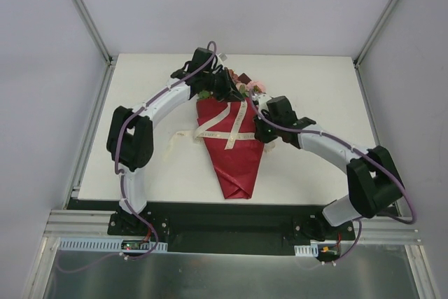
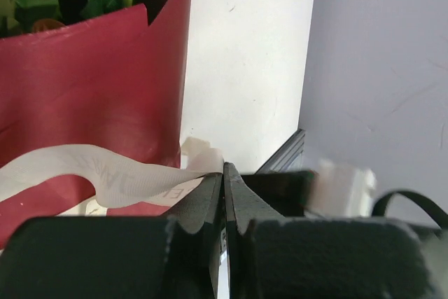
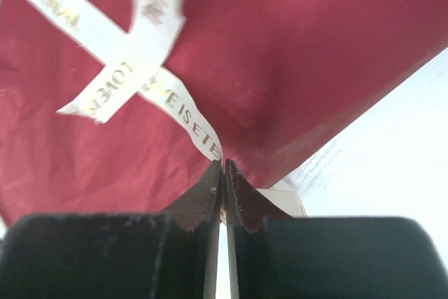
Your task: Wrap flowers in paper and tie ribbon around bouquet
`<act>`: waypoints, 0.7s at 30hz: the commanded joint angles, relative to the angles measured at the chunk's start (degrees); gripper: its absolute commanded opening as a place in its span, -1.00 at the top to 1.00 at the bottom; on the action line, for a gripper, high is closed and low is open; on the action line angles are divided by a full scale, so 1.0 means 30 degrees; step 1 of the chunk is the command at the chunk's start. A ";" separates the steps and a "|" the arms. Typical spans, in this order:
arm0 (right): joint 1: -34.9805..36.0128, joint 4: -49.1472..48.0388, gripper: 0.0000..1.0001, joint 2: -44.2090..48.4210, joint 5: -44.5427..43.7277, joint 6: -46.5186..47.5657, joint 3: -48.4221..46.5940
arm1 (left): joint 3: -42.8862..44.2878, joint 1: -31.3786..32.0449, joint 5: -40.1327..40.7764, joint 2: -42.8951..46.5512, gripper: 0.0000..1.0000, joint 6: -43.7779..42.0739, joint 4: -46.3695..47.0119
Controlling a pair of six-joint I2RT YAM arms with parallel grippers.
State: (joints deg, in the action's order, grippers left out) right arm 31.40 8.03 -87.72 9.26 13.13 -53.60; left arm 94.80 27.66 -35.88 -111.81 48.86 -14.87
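Table (image 1: 315, 96): white surface, carrying one assembled item.

Bouquet (image 1: 234, 162): lies flat near the centre of the table. Its long axis runs far to near, with the pointed tip toward the arm bases and the open mouth toward the far edge.

Paper (image 2: 91, 82): dark red, folded into a cone, and the only container present. It holds the stems. The fold is closed down to the tip.

Ribbon (image 3: 119, 82): cream with printed lettering, laid over the upper half of the cone. Two strands cross on top of the paper, roughly across the long axis. A loose tail lies on the table just left of the cone.

Flowers (image 1: 253, 87): pink and cream blooms and green leaves stick out of the mouth at the far end. The stems are hidden inside the cone.

Left gripper (image 2: 224, 169): positioned at the far mouth of the cone, clenched on one ribbon strand, which leads away from the jaw tips across the paper.

Right gripper (image 3: 222, 166): positioned at the cone's right edge, about halfway down its length, clamped on a second strand that runs up to the crossing.

Assessment: wrapping is complete and tying is in progress. Each arm holds the strand nearest to it, and the crossing lies between the two claws. The next pull should probably draw the strands apart across the cone. The main risk is the thin paper creasing or the bouquet sliding.
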 commanded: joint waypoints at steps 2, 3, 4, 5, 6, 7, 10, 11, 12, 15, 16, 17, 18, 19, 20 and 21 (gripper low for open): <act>0.0578 0.0603 0.76 0.3076 -0.0712 -0.0390 0.0874 | 0.1064 -0.0080 -0.1135 -0.0874 1.00 -0.0583 0.0212; 0.0666 0.0633 0.75 0.3601 -0.0770 -0.0420 0.0992 | 0.1065 -0.0050 -0.1281 -0.0962 1.00 -0.0671 0.0212; 0.0696 0.0720 0.77 0.3780 -0.0742 -0.0449 0.1196 | 0.1036 0.0008 -0.1428 -0.0963 1.00 -0.0759 0.0183; 0.0725 0.0750 0.98 0.3869 -0.0597 -0.0478 0.1198 | 0.0919 0.0038 -0.1429 -0.0992 1.00 -0.0789 0.0211; 0.0755 0.0750 0.99 0.3986 -0.0131 -0.0479 0.1256 | 0.0918 0.0096 -0.1429 -0.1050 1.00 -0.0818 0.0212; 0.0842 0.0808 0.98 0.4045 0.0076 -0.0421 0.1286 | 0.0947 0.0154 -0.1400 -0.1080 1.00 -0.0934 0.0212; 0.1456 0.0809 0.98 0.4133 0.0665 -0.0041 0.1577 | 0.1356 0.0418 -0.1487 -0.1547 1.00 -0.1169 0.0212; 0.1777 0.0664 0.99 0.4221 0.0578 -0.0068 0.1666 | 0.1793 0.0709 -0.2010 -0.1781 1.00 -0.1228 0.0212; 0.1838 0.0546 0.99 0.4279 0.0345 -0.0126 0.1696 | 0.2000 0.0857 -0.2392 -0.2334 1.00 -0.1228 0.0212; 0.1897 0.0253 0.98 0.4601 -0.0240 -0.0478 0.1551 | 0.1916 0.1645 -0.2893 -0.2837 1.00 -0.1927 0.0125; 0.1897 0.0310 0.99 0.4660 -0.0476 -0.0508 0.1463 | 0.1653 0.1765 -0.2778 -0.2809 1.00 -0.2135 0.0124; 0.1897 0.0340 0.99 0.4864 -0.0768 -0.0595 0.1288 | 0.0896 0.1853 -0.2661 -0.2750 1.00 -0.2282 0.0066; 0.1897 0.0369 0.99 0.4982 -0.1380 -0.0625 0.1286 | 0.0483 0.1941 -0.2486 -0.2605 1.00 -0.2457 -0.0051; 0.1897 0.0398 0.98 0.5099 -0.1676 -0.0683 0.1257 | 0.0102 0.1942 -0.2397 -0.2545 1.00 -0.2575 -0.0081; 0.1897 0.0341 0.99 0.5303 -0.1853 -0.0713 0.1286 | -0.0482 0.1942 -0.2222 -0.2313 1.00 -0.2779 -0.0284; 0.1868 0.0253 0.99 0.5334 -0.1884 -0.0742 0.1286 | -0.0778 0.1942 -0.2075 -0.2194 1.00 -0.3216 -0.0576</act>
State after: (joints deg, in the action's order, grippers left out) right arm 37.17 10.09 -74.94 7.18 11.94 -48.71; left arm 96.31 33.17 -41.76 -119.79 43.92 -14.44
